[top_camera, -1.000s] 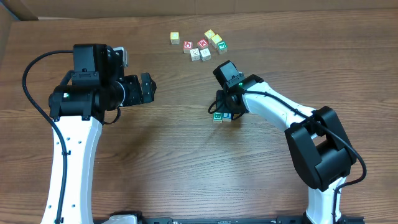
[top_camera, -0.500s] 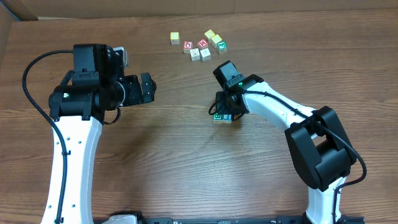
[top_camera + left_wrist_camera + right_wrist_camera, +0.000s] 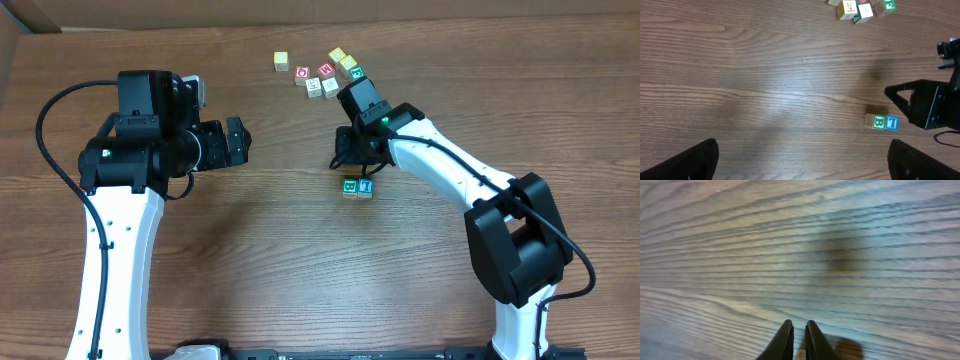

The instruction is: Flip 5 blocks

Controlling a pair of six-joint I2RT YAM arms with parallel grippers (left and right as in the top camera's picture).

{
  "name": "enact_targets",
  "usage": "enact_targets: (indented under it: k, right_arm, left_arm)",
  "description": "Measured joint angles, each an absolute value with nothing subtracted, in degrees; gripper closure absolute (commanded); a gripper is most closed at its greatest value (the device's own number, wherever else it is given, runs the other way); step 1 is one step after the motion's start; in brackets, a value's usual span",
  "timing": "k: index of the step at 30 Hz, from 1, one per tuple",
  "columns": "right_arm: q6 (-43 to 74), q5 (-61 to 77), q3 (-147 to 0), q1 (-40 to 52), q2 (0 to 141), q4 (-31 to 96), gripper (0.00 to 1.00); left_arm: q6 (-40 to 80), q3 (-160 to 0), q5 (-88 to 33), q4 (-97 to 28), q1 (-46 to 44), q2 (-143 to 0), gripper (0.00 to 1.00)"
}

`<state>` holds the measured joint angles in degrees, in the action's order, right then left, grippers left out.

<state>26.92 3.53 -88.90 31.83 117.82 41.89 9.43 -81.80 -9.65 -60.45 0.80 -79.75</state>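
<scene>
Wooden pair, likely flipped: green-printed block (image 3: pixel 350 187), blue-printed block (image 3: pixel 365 186).
Right hand (image 3: pixel 346 159): nearly closed, empty.
Left hand (image 3: pixel 237 142): wide open.
Next: open, grasp whitish block (image 3: pixel 313 87).

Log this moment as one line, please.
left gripper: open, empty | right gripper: nearly shut, empty, apart from cubes | green-printed wooden cube, blue-printed wooden cube: side by side, touching
</scene>
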Motion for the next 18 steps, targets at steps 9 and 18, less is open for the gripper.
enact_targets:
  k: [9, 18]
  right_arm:
    - [26.9, 3.9, -88.9, 37.1, 118.5, 42.1, 0.89]
    - [28.4, 1.3, -88.9, 40.4, 119.4, 43.5, 0.89]
  left_arm:
    - [9.4, -81.8, -9.6, -60.4, 0.8, -79.7, 0.0]
    - [9.4, -81.8, -9.6, -60.4, 0.8, -79.7, 0.0]
